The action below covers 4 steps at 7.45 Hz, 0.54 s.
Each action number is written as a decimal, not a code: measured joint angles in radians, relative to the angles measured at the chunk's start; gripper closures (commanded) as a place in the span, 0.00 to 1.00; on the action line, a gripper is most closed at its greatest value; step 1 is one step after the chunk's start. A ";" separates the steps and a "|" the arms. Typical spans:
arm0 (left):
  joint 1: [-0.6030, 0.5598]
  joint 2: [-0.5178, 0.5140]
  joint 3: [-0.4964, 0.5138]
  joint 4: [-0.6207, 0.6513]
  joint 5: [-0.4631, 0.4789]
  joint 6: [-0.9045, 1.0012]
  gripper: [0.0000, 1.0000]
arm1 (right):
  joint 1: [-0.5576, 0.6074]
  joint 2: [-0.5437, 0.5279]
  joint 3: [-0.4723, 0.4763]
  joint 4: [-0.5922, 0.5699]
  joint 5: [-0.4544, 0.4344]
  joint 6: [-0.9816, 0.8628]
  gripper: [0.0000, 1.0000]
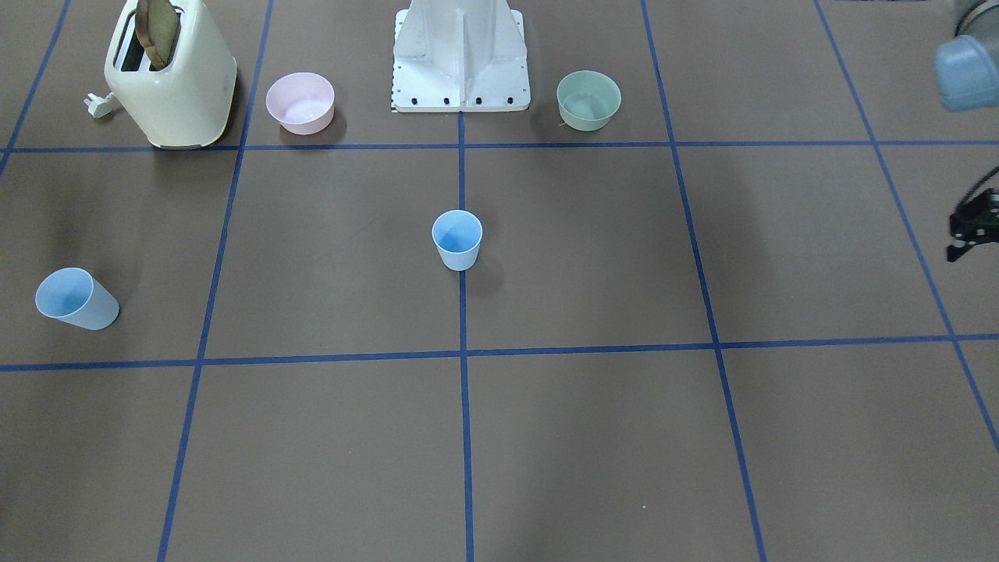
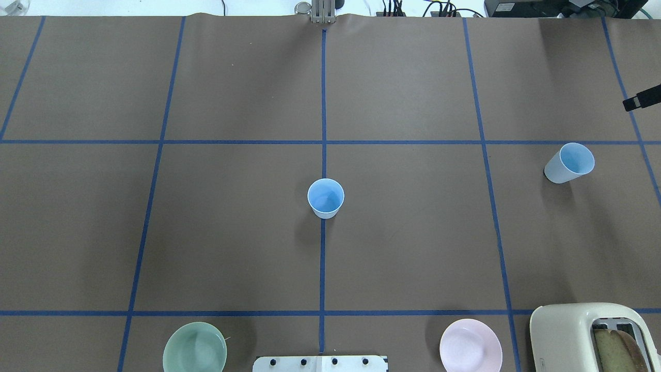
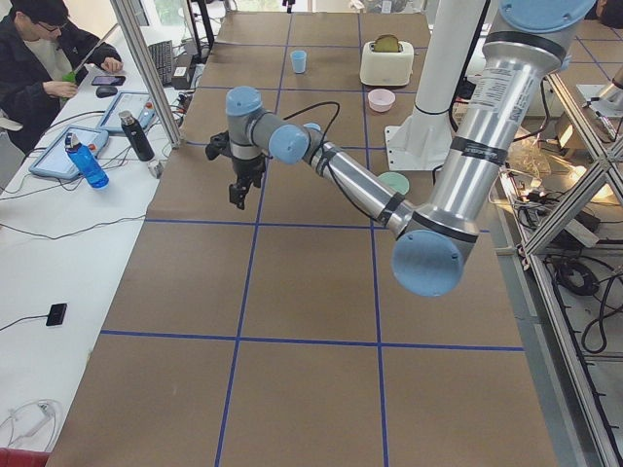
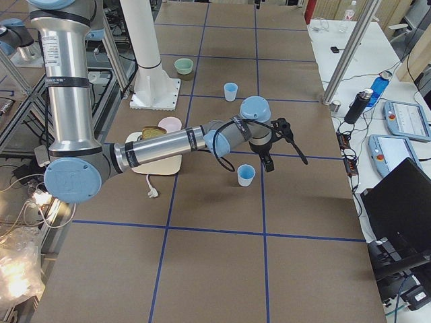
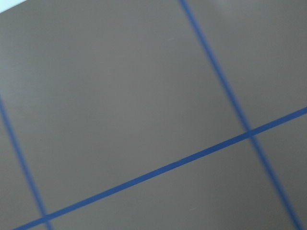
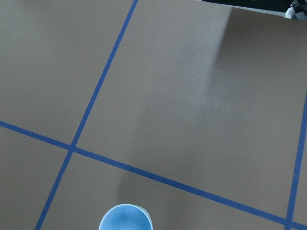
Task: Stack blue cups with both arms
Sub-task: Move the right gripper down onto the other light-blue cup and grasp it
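Note:
One blue cup [image 1: 457, 238] stands upright at the table's middle; it also shows in the overhead view [image 2: 326, 198]. The second blue cup [image 2: 569, 163] stands far out on the robot's right [image 1: 74, 298], and its rim shows at the bottom of the right wrist view [image 6: 125, 218]. My right gripper [image 4: 268, 161] hangs just beyond that cup, apart from it; overhead, only a black fingertip [image 2: 640, 98] shows. My left gripper [image 1: 968, 234] hovers over bare table far to the robot's left [image 3: 238, 195]. The left gripper is open; I cannot tell whether the right gripper is open or shut.
A cream toaster [image 1: 172, 74] with bread, a pink bowl [image 1: 300, 101], the white base pedestal [image 1: 460, 55] and a pale green bowl [image 1: 589, 99] line the robot's side. An operator [image 3: 44, 58] sits at a side bench with tablets and bottles.

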 measured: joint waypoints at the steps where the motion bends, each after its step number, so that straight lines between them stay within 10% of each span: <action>1: -0.093 0.016 0.099 -0.003 -0.009 0.188 0.02 | -0.041 0.005 0.007 -0.016 -0.023 0.023 0.00; 4: -0.275 0.051 0.236 -0.006 -0.020 0.375 0.02 | -0.131 0.000 -0.001 -0.057 -0.083 0.030 0.01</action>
